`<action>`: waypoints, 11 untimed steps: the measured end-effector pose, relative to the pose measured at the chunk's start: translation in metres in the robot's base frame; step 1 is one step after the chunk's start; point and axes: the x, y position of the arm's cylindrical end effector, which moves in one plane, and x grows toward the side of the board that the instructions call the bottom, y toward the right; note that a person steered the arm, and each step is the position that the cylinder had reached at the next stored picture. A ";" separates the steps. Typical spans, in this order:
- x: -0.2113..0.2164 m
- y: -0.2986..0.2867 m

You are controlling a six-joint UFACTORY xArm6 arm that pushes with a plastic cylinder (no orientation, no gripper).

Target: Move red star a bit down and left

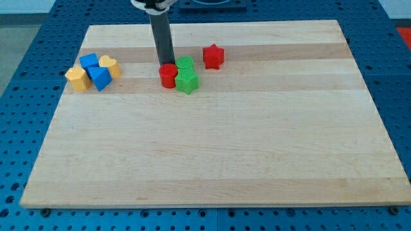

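The red star (pixel 213 56) lies near the view's top, about midway between the board's left and right edges. My tip (pixel 165 65) stands to its left, right behind a small red block (pixel 168 76) and touching or almost touching it. Two green blocks sit beside that red block: one (pixel 185 63) behind and one (pixel 188 81) in front, between my tip and the red star. The rod rises straight up out of the view's top.
At the view's left stands a cluster: two blue blocks (pixel 90 61) (pixel 100 77) and two yellow blocks (pixel 77 78) (pixel 109 66). The wooden board (pixel 212 154) lies on a blue perforated table.
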 end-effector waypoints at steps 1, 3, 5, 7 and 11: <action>-0.061 0.007; -0.070 0.107; -0.040 0.119; -0.013 0.119; 0.008 0.119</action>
